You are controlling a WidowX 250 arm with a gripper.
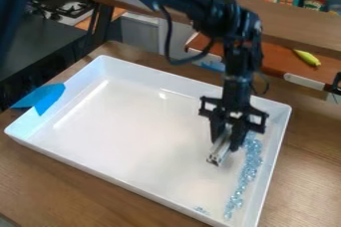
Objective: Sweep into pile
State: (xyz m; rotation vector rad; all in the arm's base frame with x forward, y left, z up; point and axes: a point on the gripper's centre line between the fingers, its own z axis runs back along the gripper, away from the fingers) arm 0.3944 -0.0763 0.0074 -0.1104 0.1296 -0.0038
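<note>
Loosely strung out, the clear bluish bits point(247, 173) lie inside the white tray point(143, 188) in a band along its right-hand wall, with a few more point(201, 210) near the front wall. Just beside the band's upper part, the tool point(225, 143) points down, closed on a pale bar point(218, 153). Blue tape point(44, 97) hangs over the opposite wall; the tray sits on a wooden desk point(73, 191).

Yellow-green toy point(307, 57), wooden table point(53, 186)
</note>
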